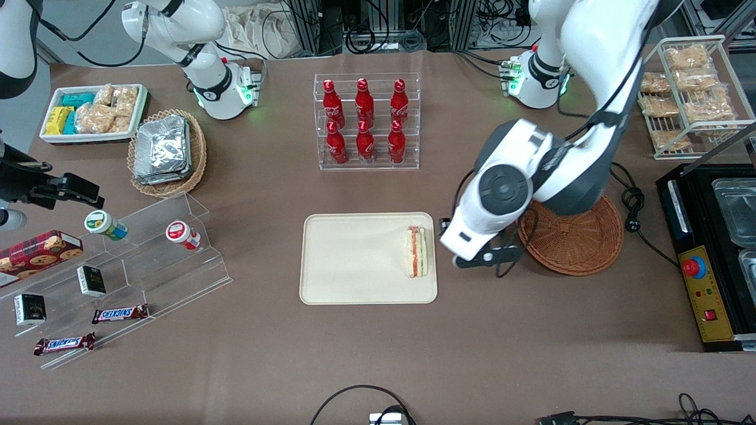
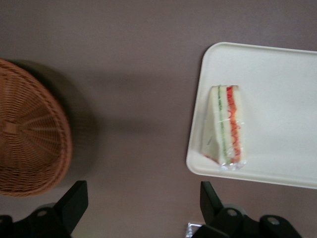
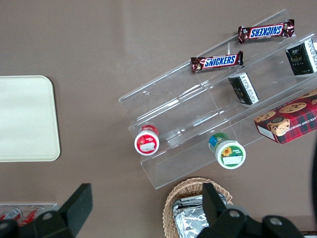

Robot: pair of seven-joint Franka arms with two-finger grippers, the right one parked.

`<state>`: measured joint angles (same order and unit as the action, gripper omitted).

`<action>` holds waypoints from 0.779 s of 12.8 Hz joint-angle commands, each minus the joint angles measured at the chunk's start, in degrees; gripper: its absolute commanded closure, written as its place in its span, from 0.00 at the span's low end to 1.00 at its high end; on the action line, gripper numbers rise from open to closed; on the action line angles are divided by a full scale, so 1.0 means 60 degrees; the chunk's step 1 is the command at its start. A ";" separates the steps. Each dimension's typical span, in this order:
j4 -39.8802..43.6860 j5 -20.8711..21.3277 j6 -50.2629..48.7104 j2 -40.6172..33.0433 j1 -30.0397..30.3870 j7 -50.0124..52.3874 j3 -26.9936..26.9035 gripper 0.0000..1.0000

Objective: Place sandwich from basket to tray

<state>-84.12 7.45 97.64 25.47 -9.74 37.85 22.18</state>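
The sandwich (image 1: 416, 251), a pale bread wedge with red and green filling in clear wrap, lies on the cream tray (image 1: 354, 277) near the tray edge closest to the basket. It also shows in the left wrist view (image 2: 227, 126), on the tray (image 2: 282, 89). The reddish-brown wicker basket (image 1: 582, 242) stands beside the tray and looks empty; its rim shows in the wrist view (image 2: 29, 144). My left gripper (image 1: 487, 257) hangs over bare table between tray and basket, open and empty, its black fingers (image 2: 74, 201) wide apart.
A clear rack of red cola bottles (image 1: 366, 121) stands farther from the front camera than the tray. A tan basket of foil packs (image 1: 165, 152), a white snack bin (image 1: 91, 112) and a clear stepped shelf (image 1: 118, 277) lie toward the parked arm's end. A black machine (image 1: 709, 248) lies toward the working arm's end.
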 commanded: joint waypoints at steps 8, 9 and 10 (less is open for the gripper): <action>-0.3177 -0.0685 -0.0378 -0.3731 0.2617 -0.3682 -0.0020 0.00; -0.3177 -0.0685 -0.0481 -0.3877 0.2996 -0.4034 -0.0035 0.00; -0.3177 -0.0772 -0.0526 -0.4024 0.3392 -0.4458 -0.0035 0.00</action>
<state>-101.68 4.29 95.43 4.35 6.80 15.48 21.62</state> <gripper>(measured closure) 0.000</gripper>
